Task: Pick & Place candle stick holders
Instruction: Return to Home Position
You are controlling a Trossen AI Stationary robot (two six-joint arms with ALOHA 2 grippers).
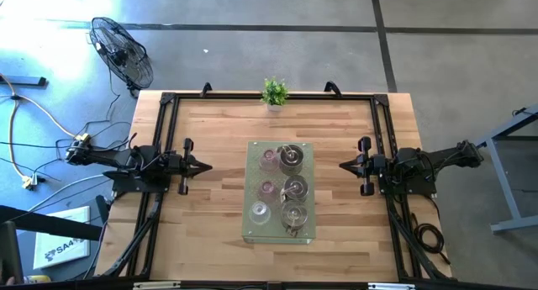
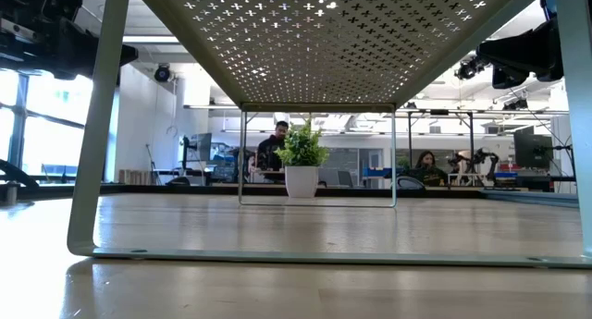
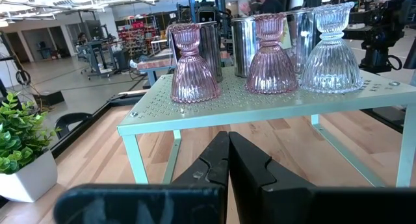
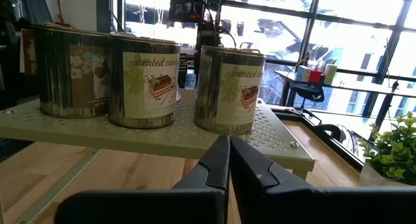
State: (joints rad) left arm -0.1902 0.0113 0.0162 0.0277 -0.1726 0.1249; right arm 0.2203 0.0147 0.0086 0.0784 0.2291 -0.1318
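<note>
Closed tight and empty, my left gripper (image 3: 229, 136) and right gripper (image 4: 229, 139) sit parked either side of the shelf (image 1: 250, 233), sensibly I think, since all three candle stick holders (image 1: 282, 187) stand on it.

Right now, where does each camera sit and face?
High: overhead, facing down; left hand and right hand flank the green perforated metal shelf.
Low: tabletop height under the shelf, facing the small green potted plant; arm parts in upper corners.
Left wrist: past its own shut hand at pink ribbed glass holders.
Right wrist: past its own shut hand at silver scented-candle tins.
Both wrist views share the shelf, opposite sides.
</note>
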